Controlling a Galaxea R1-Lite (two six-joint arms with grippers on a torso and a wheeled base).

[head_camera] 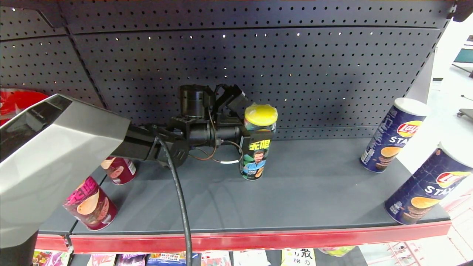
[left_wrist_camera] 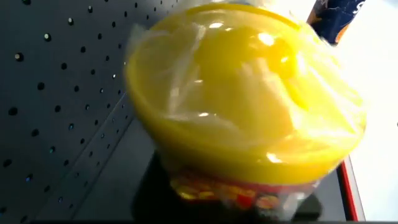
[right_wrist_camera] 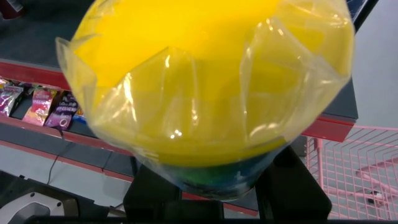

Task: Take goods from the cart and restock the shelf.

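Note:
A chip can with a yellow lid point(head_camera: 259, 147) stands upright on the dark shelf point(head_camera: 314, 192), near the pegboard back wall. My left gripper point(head_camera: 257, 142) comes in from the left and is shut on this can just under the lid. Close up, its lid point(left_wrist_camera: 242, 93) is covered in clear film, with the gripper point(left_wrist_camera: 230, 205) below it. My right gripper point(right_wrist_camera: 224, 199) is shut on a second yellow-lidded can point(right_wrist_camera: 211, 74), held in front of the shelf's red edge point(right_wrist_camera: 37, 71), with the pink cart point(right_wrist_camera: 360, 168) beside it.
Two blue chip cans point(head_camera: 393, 135) point(head_camera: 428, 188) stand at the shelf's right end. Two dark red cans point(head_camera: 90, 203) point(head_camera: 120, 170) stand at the left, under my left arm. Bare shelf lies between the held can and the blue ones. Snack packets point(head_camera: 214, 258) fill the shelf below.

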